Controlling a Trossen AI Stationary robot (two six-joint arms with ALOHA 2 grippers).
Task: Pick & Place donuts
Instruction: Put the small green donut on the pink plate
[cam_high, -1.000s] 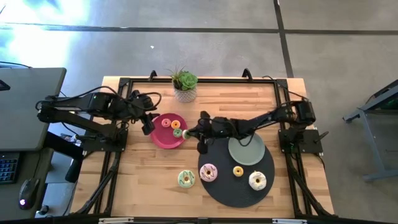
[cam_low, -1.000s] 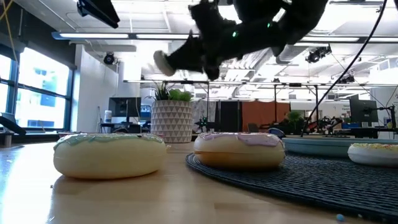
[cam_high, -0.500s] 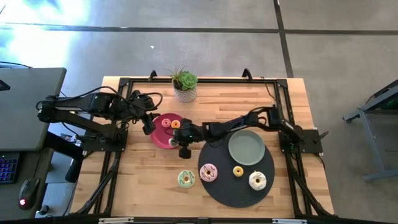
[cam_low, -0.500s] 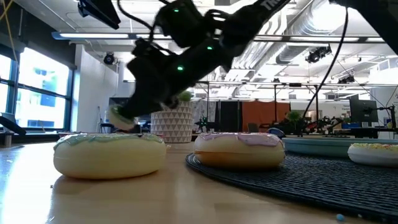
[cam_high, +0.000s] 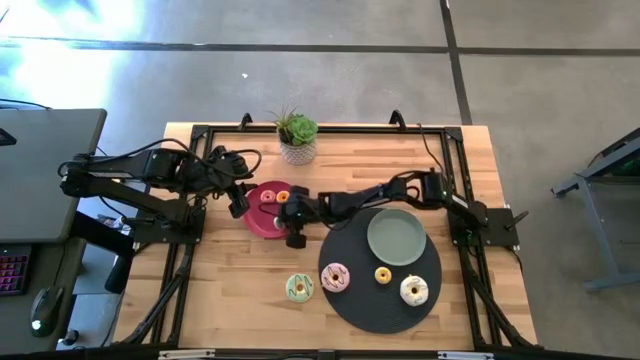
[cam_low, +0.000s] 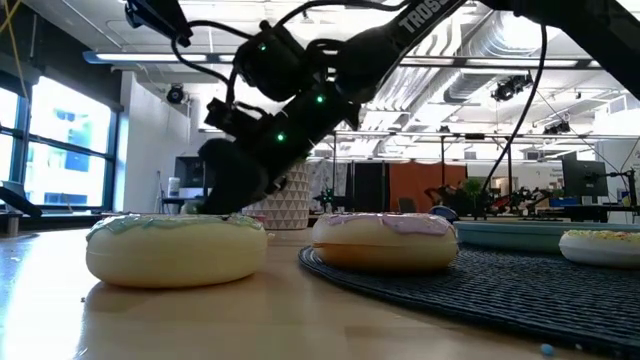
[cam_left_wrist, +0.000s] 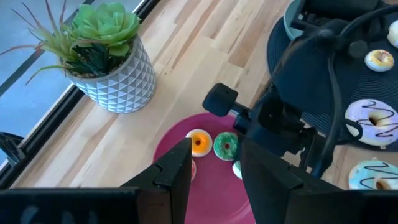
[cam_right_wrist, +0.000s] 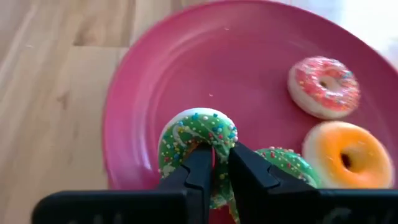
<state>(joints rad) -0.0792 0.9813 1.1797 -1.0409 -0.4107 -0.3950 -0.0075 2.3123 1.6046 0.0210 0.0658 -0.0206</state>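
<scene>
My right gripper (cam_right_wrist: 219, 152) reaches over the round magenta plate (cam_high: 262, 222) and is starting to open on a tiny green sprinkled donut (cam_right_wrist: 198, 134). A second tiny green donut (cam_right_wrist: 283, 163), an orange one (cam_right_wrist: 341, 155) and a red one (cam_right_wrist: 323, 86) lie flat on that plate. My left gripper (cam_left_wrist: 217, 174) hovers open at the plate's left side (cam_high: 240, 197). The pink donut (cam_high: 335, 277), yellow donut (cam_high: 383, 274) and white donut (cam_high: 414, 290) lie on a black mat. The pale green donut (cam_high: 299, 288) lies on the bare wood. My right gripper is loosening on the green donut's ring on the side nearest the fingers (cam_right_wrist: 214, 148). One fingertip (cam_right_wrist: 200, 160) sits at the hole and the other (cam_right_wrist: 244, 163) outside the ring. The donut stands tilted low over the plate; whether it touches the plate I cannot tell.
A grey-green plate (cam_high: 397, 238) sits on the round black mat (cam_high: 360, 305) at the table's right. A potted succulent (cam_high: 298, 140) stands near the far edge, just beyond the magenta plate. Black rails run along the table's sides.
My right gripper has carried the green donut from above the magenta plate's right edge toward the table's left and down, until it is low over the magenta plate. It has started to open on the donut. The left arm has kept still.
</scene>
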